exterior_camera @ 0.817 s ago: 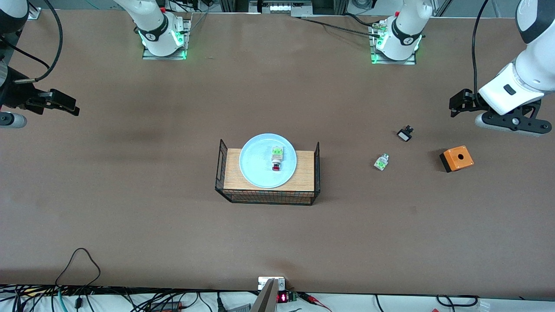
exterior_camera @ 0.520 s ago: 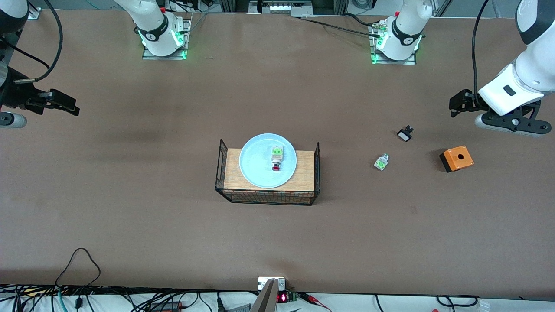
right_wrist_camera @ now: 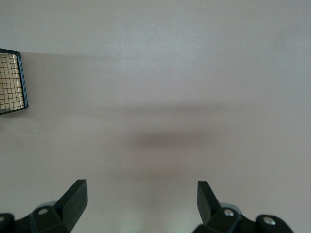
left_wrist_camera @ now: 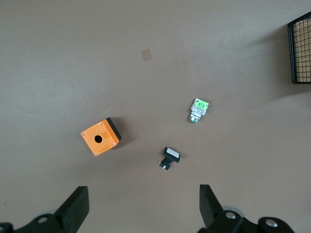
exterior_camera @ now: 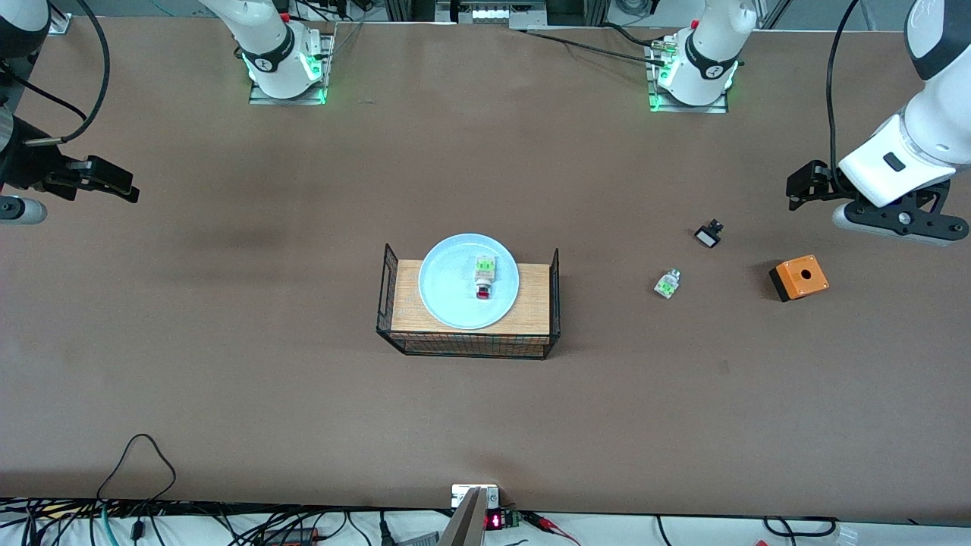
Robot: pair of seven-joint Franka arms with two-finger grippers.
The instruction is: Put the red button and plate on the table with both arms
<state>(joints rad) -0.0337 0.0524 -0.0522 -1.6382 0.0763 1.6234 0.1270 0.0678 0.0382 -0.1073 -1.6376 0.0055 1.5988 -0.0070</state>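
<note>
The pale blue plate [exterior_camera: 447,292] lies on the wood-topped wire stand [exterior_camera: 535,303] at the middle of the brown table [exterior_camera: 227,379]. The red button [exterior_camera: 483,277], whitish with a green patch and a red tip, lies on the plate. My left gripper [exterior_camera: 802,186] is open and empty, up in the air over bare table at the left arm's end; its wrist view [left_wrist_camera: 143,204] shows the jaws wide apart. My right gripper [exterior_camera: 125,188] is open and empty over bare table at the right arm's end, also wide apart in its wrist view [right_wrist_camera: 141,199].
An orange box with a hole [exterior_camera: 799,277], a green-white block without a red tip [exterior_camera: 667,283] and a small black-and-white part [exterior_camera: 708,233] lie on the table between the stand and the left gripper. The left wrist view shows them too: box [left_wrist_camera: 101,137], block [left_wrist_camera: 198,110], part [left_wrist_camera: 169,158].
The left arm's hand has shifted slightly, its gripper a little lower in the front view. The right arm, the plate and the red button have not moved.
</note>
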